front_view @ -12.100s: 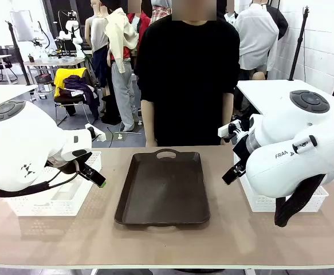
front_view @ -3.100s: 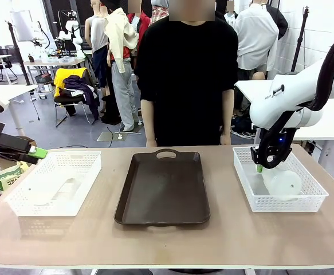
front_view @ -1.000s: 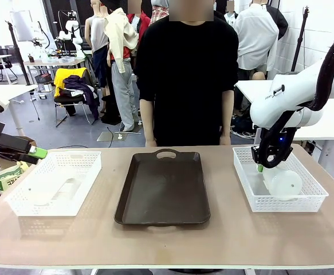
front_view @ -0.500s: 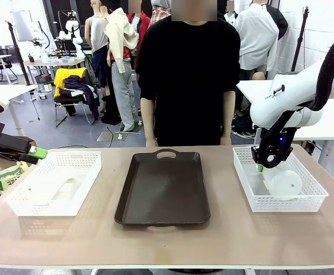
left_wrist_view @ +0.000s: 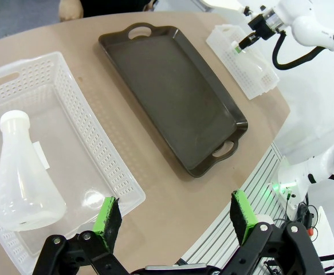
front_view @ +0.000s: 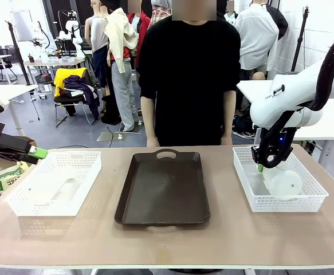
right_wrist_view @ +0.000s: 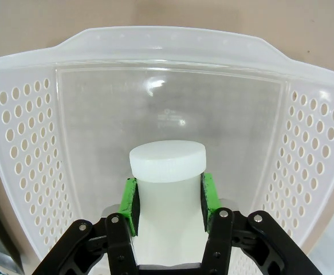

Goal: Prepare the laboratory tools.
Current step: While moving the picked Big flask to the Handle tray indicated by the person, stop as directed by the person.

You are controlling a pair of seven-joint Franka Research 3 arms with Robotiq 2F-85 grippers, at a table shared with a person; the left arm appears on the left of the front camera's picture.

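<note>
Left hand (left_wrist_view: 174, 213): released, jaws wide apart, raised beyond left end of desk (front_view: 98, 235), apart from left basket (front_view: 92, 166). First flask (left_wrist_view: 23, 172) lies on side inside this basket, nothing touching it. Dark tray (front_view: 164, 183) in middle of desk. Person (front_view: 189, 74) stands at far edge. Right hand (right_wrist_view: 168, 197): clenched on neck of second flask (right_wrist_view: 168, 160), just under cap, inside right basket (front_view: 252, 192).

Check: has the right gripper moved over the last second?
No. The right gripper stays at the same spot against the right basket, shut on the neck of the flask.
</note>
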